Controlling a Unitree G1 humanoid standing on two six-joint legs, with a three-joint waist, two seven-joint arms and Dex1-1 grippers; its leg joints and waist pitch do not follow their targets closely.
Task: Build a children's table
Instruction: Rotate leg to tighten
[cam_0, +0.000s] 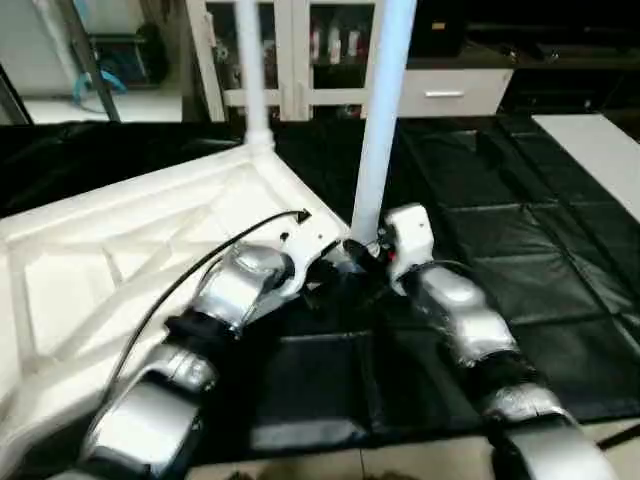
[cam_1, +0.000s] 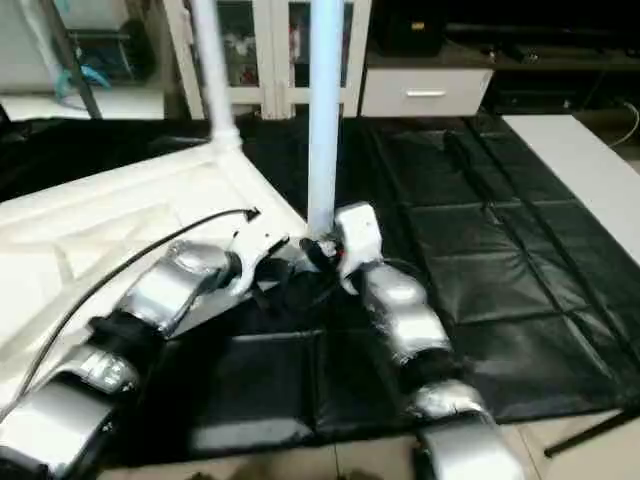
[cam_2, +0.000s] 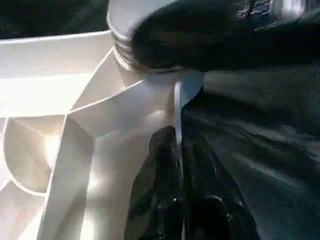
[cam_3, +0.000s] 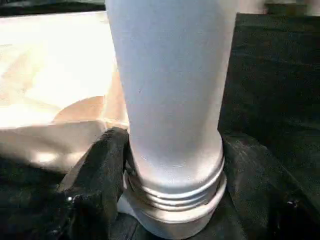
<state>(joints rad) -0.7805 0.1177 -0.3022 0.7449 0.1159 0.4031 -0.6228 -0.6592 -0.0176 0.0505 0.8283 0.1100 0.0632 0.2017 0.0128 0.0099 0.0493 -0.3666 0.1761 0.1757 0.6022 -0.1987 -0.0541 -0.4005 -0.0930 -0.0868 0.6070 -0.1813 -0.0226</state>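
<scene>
Black quilted covering spread over the work table (cam_0: 520, 260), with pale floor showing at its near edge. Nearest the camera, two silver forearms reached forward and met at the near right corner of the children's table top (cam_0: 120, 260), which lay upside down on the left half of the black cover, its ribbed, braced underside facing up.

Left end effector (cam_2: 179, 150): the two black fingers were closed together on the thin upright rim of the top, just beside the corner socket; the wrist view showed the white edge pinched between them.

Right end effector (cam_3: 172, 165): the fingers (cam_3: 102, 170) stood partly open, one on each side of the base of the near leg (cam_0: 382, 120), closed around its ringed lower end where it met the round socket. This leg stood upright in that corner, rising out of the top of the head views.

Farther back, a second leg (cam_0: 252, 70) stood upright in the far corner socket of the same top. A black cable (cam_0: 190, 270) ran along the left forearm.

Beyond the table, white cabinets with glazed doors (cam_0: 300, 50) and a drawer unit (cam_0: 450, 92) lined the background, and a white panel (cam_0: 600, 150) lay at the far right of the black cover.
</scene>
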